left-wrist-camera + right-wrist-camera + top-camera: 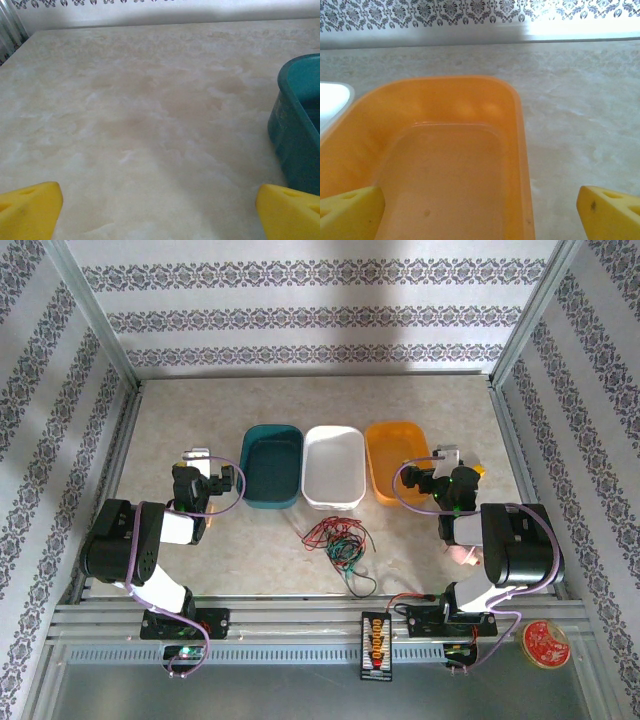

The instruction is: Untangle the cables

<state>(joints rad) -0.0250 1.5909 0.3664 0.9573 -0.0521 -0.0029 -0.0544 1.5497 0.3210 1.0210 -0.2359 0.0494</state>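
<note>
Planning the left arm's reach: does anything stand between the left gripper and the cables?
The near corner of the teal bin sits about on the line from the left gripper to the cables; otherwise bare table.

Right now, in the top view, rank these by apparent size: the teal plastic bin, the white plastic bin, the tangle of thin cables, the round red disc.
1. teal plastic bin and white plastic bin: they look alike, so unranked
2. tangle of thin red, green and black cables
3. round red disc
</note>
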